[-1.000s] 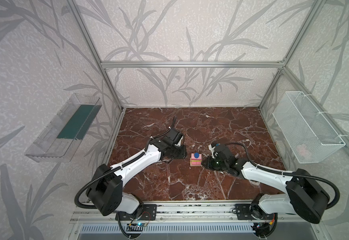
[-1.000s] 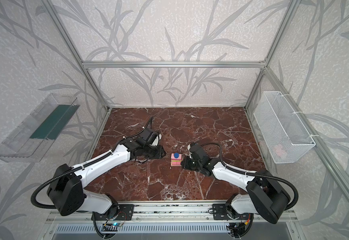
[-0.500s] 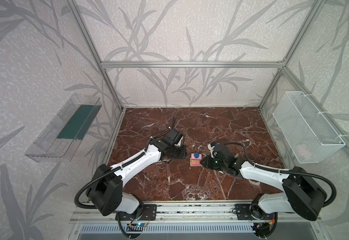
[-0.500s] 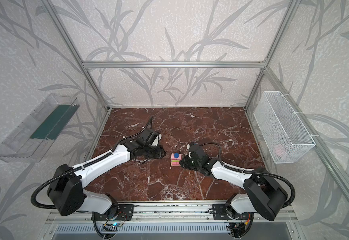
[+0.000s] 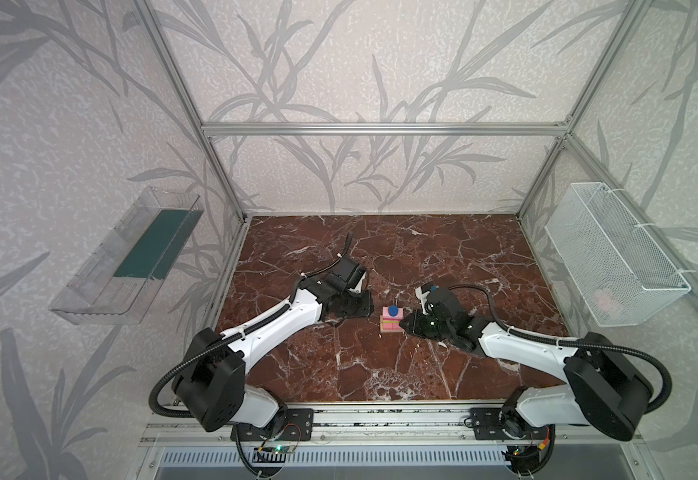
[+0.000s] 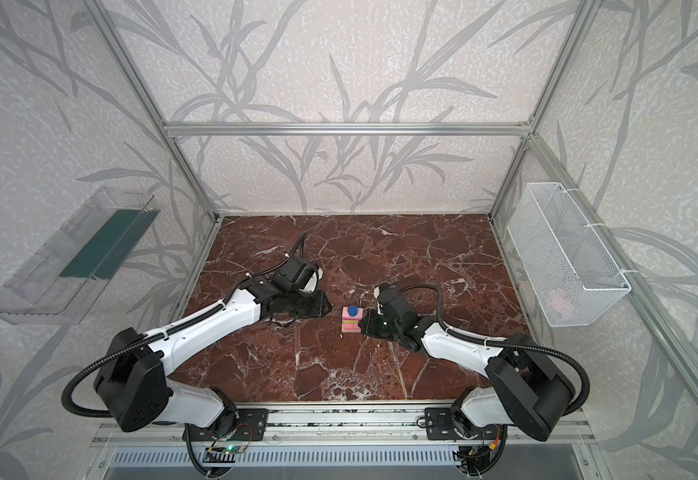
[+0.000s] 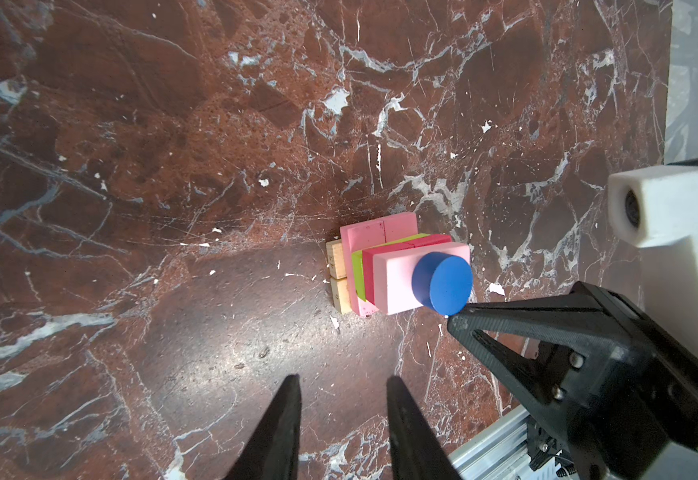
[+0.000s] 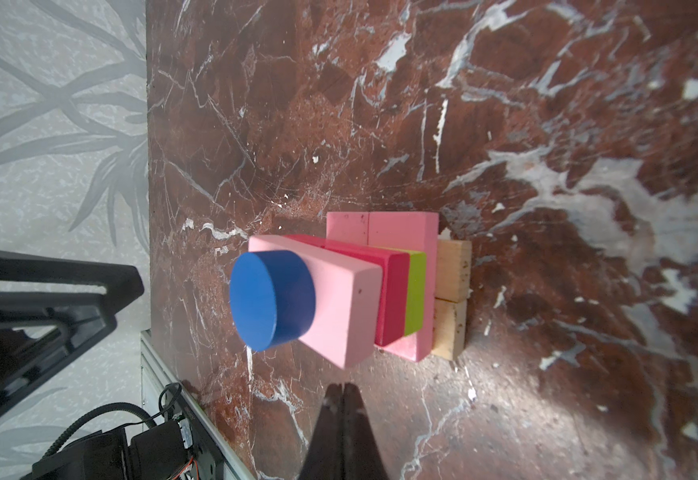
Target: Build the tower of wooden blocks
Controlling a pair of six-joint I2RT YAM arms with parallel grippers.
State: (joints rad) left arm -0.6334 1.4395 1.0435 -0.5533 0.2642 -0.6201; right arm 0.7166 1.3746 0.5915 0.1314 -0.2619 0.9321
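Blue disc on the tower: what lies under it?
The blue disc rests on a pink bar; below show a red layer, a lime-green bar, pink bars and tan bars. The contact face is hidden.

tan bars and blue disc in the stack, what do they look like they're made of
The tan bars look like bare, unfinished wood: pale faces with faint grain and small dark specks, and no paint. The blue disc is probably wood too, but an even matte blue coat hides any grain, so that is a guess.
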